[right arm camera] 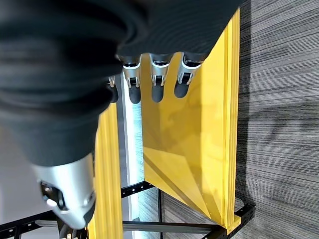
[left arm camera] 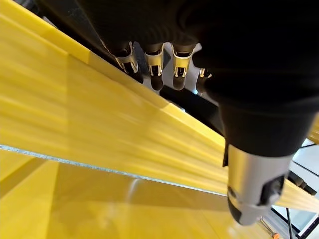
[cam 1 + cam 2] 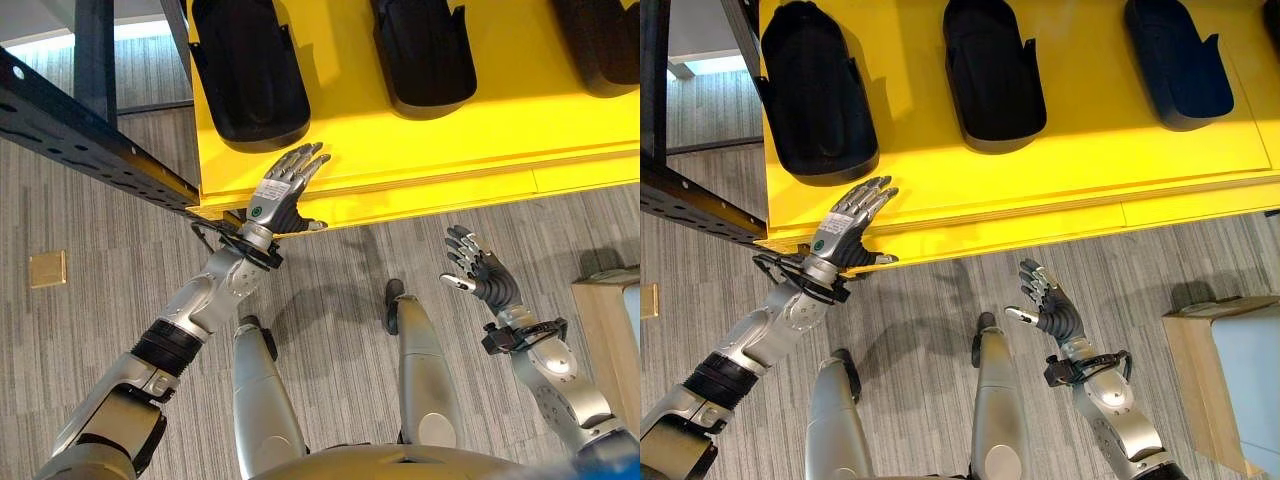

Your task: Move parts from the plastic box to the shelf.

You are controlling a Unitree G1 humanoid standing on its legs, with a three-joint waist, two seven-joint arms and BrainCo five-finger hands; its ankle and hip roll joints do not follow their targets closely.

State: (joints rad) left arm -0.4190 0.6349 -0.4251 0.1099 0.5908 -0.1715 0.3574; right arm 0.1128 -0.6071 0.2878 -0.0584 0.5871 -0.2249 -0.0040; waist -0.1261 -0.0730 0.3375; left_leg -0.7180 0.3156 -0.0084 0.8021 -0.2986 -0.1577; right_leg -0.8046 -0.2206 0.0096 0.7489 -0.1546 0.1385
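From the head camera, the left hand (image 3: 285, 190) reaches up with fingers straight and spread, empty, at the front edge of the yellow shelf (image 3: 440, 150). Three black parts (image 3: 250, 70) lie in a row on the shelf. The right hand (image 3: 1050, 305) hovers lower over the grey floor (image 3: 1200, 250), fingers relaxed, holding nothing. A wooden box (image 3: 1205, 390) stands at the right. In the left wrist view, dark-tipped fingers (image 2: 155, 62) point along the yellow board. In the right wrist view, loose fingers (image 1: 157, 74) face the shelf's side.
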